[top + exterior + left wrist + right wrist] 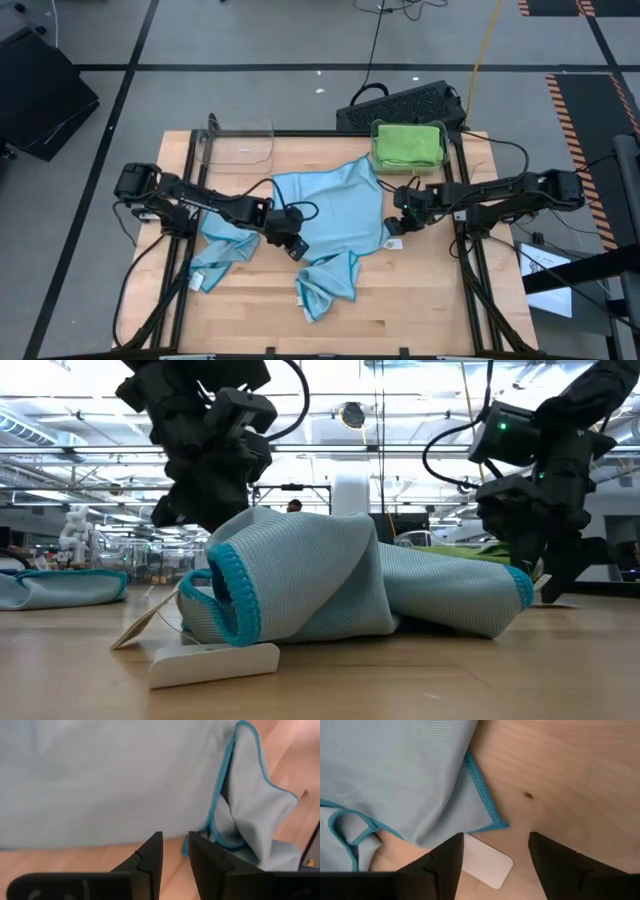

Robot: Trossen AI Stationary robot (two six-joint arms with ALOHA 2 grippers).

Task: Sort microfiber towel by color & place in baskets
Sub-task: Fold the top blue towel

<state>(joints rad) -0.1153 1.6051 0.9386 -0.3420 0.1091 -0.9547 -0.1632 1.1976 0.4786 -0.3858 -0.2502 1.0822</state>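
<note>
Wooden planks make up the counter [420, 310], with a grey floor around it and a dark case behind the far edge. Spread across its middle lies a light blue towel [335, 205], a second crumpled one [325, 282] just in front of it and a third [215, 252] towards the left. Of the two clear baskets at the far edge, the right one [372, 133] holds folded green towels [408, 143]; the left one [240, 143] looks bare. The right tool [495, 862] hovers spread over the spread towel's corner and its white tag [487, 865], holding nothing. The left tool [175, 852] hovers at that towel's near edge, its fingers narrowly apart with no cloth between them. A good grasp probably needs both tools to pinch the hemmed edge itself, not the tag, then lift together towards the left basket.
</note>
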